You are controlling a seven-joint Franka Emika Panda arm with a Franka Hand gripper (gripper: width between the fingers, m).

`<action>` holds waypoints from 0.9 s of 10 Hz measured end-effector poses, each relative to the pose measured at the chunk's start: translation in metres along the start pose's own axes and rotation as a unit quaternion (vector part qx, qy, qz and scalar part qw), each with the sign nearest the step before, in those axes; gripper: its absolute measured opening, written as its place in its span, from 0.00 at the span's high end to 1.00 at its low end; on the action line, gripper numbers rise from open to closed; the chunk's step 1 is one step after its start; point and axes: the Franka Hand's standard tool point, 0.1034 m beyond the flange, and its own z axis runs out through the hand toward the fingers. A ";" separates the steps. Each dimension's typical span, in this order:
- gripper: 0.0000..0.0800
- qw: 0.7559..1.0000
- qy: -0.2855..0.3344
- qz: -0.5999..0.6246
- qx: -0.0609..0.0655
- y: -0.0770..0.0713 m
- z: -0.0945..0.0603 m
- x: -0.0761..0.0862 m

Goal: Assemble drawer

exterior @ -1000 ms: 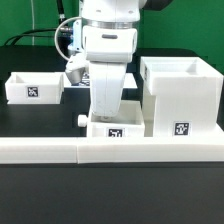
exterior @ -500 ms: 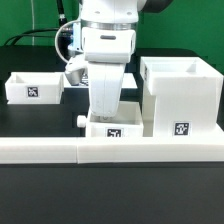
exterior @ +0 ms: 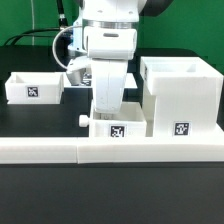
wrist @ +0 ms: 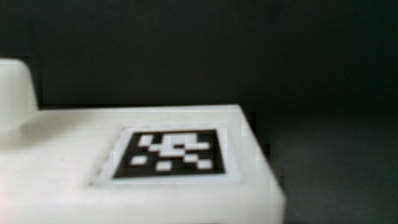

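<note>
The large white plastic cube-like housing (exterior: 180, 95) of the drawer stands on the black table (exterior: 40, 200) toward the exterior view's right. It is open at the top and has a black-and-white square tag on its front face. Just beside it, on the exterior view's left, sits a small white knobbed tray (exterior: 115, 129), tag facing front, with its round knob (exterior: 83, 119) sticking out away from the housing. A second small white tray (exterior: 35, 88) rests well apart, far over at the exterior view's left.

The white robot arm (exterior: 108, 55) comes straight down over the knobbed tray. The gripper (exterior: 108, 112) is low at the tray's rim, and I can't tell whether its fingers are spread or closed. The wrist view is blurred and shows only a white tagged surface (wrist: 178, 120) close up. Long low white border bars (exterior: 60, 150) run along the front.
</note>
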 end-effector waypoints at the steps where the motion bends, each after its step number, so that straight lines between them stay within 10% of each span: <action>1: 0.95 1.000 -0.001 0.004 0.002 0.000 0.000 0.001; 5: 0.95 1.000 -0.014 -0.009 0.027 0.001 -0.002 0.001; 9: 0.95 1.000 -0.013 -0.008 0.026 0.001 -0.001 -0.002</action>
